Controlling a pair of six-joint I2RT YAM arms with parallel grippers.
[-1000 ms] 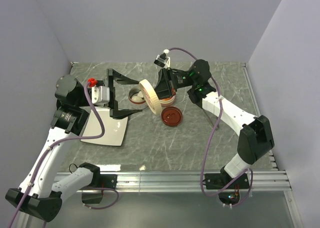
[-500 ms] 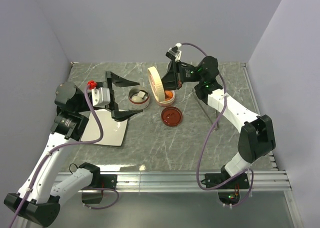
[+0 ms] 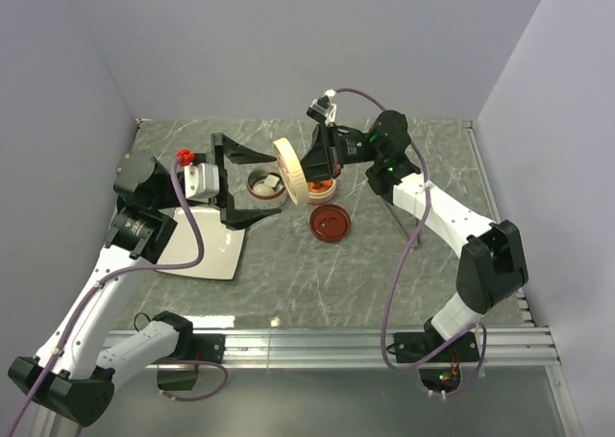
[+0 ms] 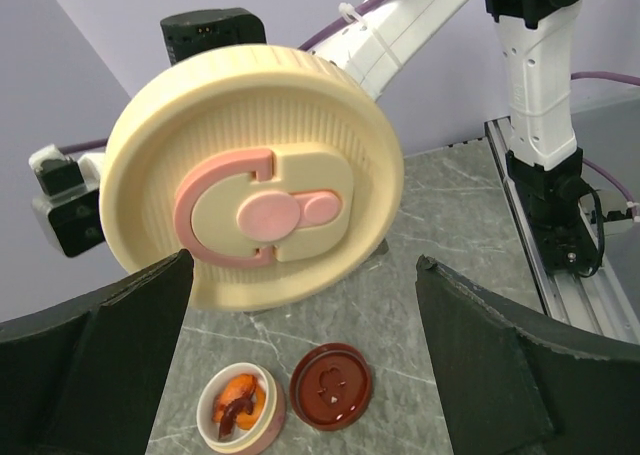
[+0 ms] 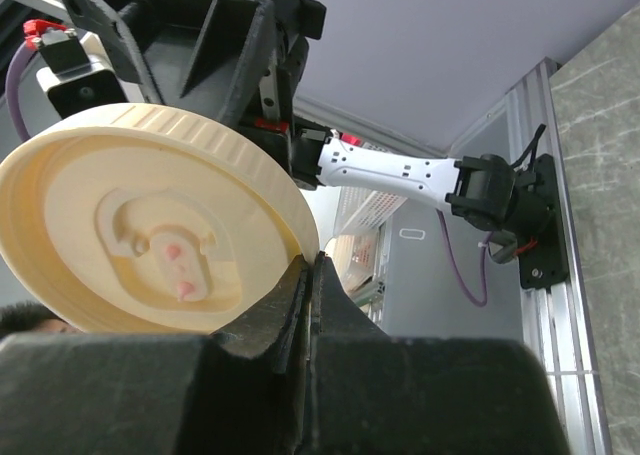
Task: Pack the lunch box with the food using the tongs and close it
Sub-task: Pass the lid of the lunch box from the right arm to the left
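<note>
My right gripper (image 3: 309, 168) is shut on the rim of the lunch box's round cream lid (image 3: 290, 171), holding it on edge above the table. In the right wrist view the closed gripper (image 5: 310, 270) pinches the lid's edge (image 5: 150, 235). My left gripper (image 3: 233, 183) stands open, facing the lid's pink-handled top (image 4: 255, 200), and nothing is between its fingers (image 4: 100, 375). A lunch box bowl (image 3: 267, 184) holds a white piece. A second bowl (image 4: 240, 407) holds orange fried food. The thin silver tongs (image 3: 396, 218) lie partly under the right arm.
A dark red inner lid (image 3: 330, 223) lies flat in front of the bowls. A white square plate (image 3: 202, 245) sits under the left arm. Walls close in the table on the left, back and right, and a metal rail (image 3: 384, 341) runs along the near edge.
The right gripper swung the lid back and to the right, then brought it left again toward the left gripper. The left gripper shifted slightly right and stayed open.
</note>
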